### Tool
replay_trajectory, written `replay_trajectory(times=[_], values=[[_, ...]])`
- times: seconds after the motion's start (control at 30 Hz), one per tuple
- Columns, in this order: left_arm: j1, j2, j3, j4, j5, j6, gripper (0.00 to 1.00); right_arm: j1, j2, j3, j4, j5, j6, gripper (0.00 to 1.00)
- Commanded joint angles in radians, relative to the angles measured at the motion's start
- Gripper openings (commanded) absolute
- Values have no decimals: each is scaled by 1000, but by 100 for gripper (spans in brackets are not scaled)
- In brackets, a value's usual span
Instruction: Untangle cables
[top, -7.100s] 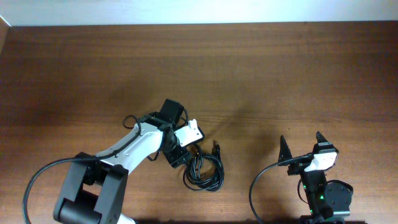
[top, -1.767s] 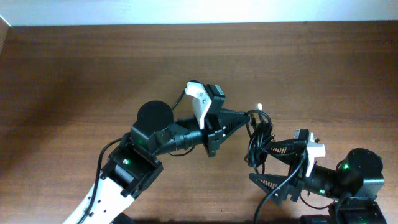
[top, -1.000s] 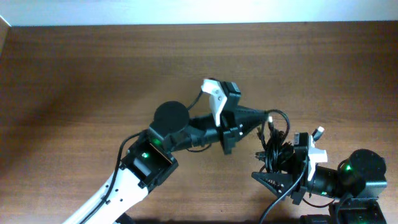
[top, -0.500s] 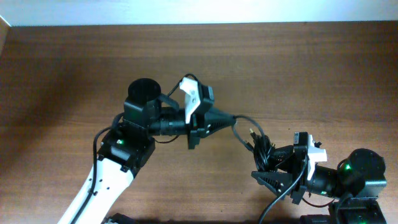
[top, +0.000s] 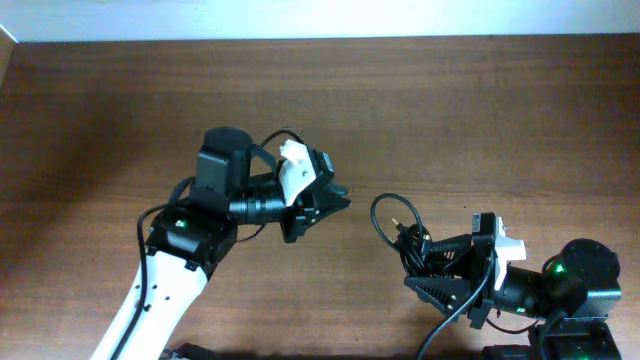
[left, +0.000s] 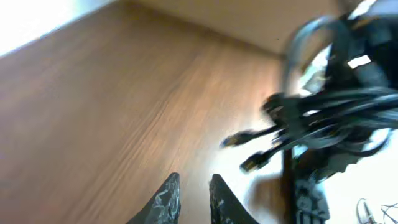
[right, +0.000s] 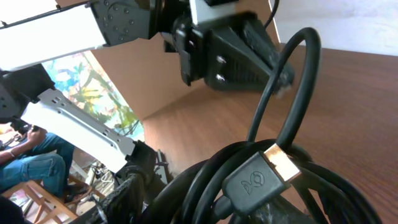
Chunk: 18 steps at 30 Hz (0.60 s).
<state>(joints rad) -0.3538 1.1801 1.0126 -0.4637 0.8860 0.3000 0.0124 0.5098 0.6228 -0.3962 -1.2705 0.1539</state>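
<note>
The cables (top: 408, 238), judged mostly tangled, are being clamped by right fingers (top: 440, 288); left fingers (left: 166, 198), barely parted and empty, are being held near them.

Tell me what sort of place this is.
Probably a robotics lab: a left arm and a right arm at a wooden table with a cable bundle, and a seated person in the background.

Brown wooden table (top: 120, 100), white wall (top: 300, 18)

We saw thin black rubbery cables (top: 408, 238) bunched in one tangled bundle, clamped in the right gripper (top: 422, 265), one loop arching out, gold-tipped plug ends (right: 273, 177) protruding.
</note>
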Motion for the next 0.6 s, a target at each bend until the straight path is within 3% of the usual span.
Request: replay_trajectory(times=[0.0,0.1,0.17,0.2,0.4,0.5,0.57], values=[[5,-11,6,-58,-176,16,19,-6,-7,9,4,-19,-8,10],[1,-11,6,-122,-61,16,53,-6,-7,9,5,-15,-8,10],[1,-11,6,-137,74,16,88,-6,-7,9,4,-3,-7,10],[1,-11,5,-141,108,16,98,-6,-7,9,4,-2,-6,10],[-32,-11,6,-141,147,55,99,-6,-7,10,140,-2,208,6],[-37,-11,5,-132,171,56,99,-6,-7,10,151,-2,225,5],[-52,-11,5,-69,264,53,99,-6,-7,10,151,-2,225,6]])
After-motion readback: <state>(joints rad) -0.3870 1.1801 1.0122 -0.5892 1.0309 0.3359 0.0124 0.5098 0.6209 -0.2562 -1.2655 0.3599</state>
